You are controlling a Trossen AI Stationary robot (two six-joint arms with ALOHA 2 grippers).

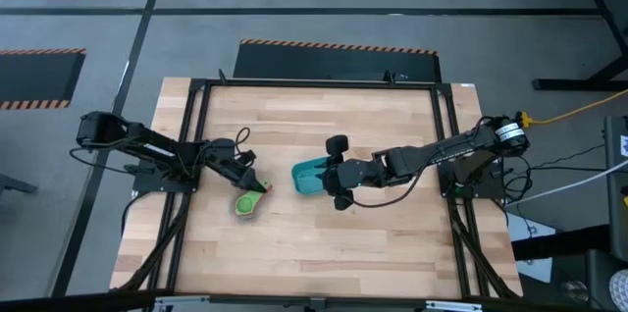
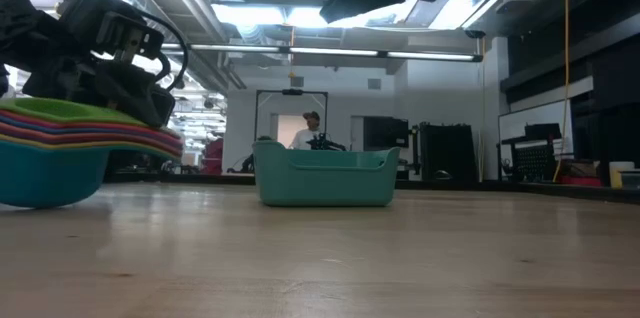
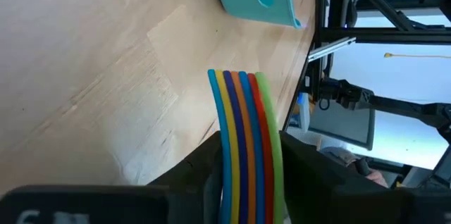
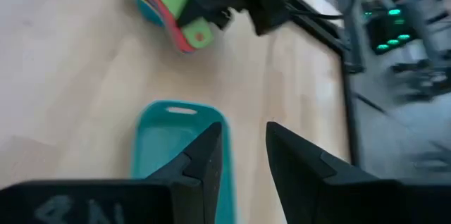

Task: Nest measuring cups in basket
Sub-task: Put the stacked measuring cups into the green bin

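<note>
Several measuring cups sit nested in one stack (image 1: pixel 245 202) at the table's left middle, green on top and light blue at the bottom. In the low view the stack (image 2: pixel 50 153) appears to rest on its bottom cup. My left gripper (image 1: pixel 252 183) is shut on the stacked handles. The teal basket (image 1: pixel 308 177) stands empty on the table's middle; it also shows in the low view (image 2: pixel 325 176). My right gripper (image 4: pixel 244 143) is open and empty, above the basket's right end (image 4: pixel 211 129) and clear of it. My left gripper pinches the stack of flat handles (image 3: pixel 243 129) between its two fingers, one finger on the green side and one on the light blue side. The handles' free ends (image 3: pixel 239 79) stick out past the fingertips. The fingers come from the table's left, slanting down.
A black frame (image 1: pixel 446 155) runs along the table's edges. Bare wood lies between the stack and the basket and toward the near edge. A person (image 2: pixel 305 130) stands in the room far behind the basket.
</note>
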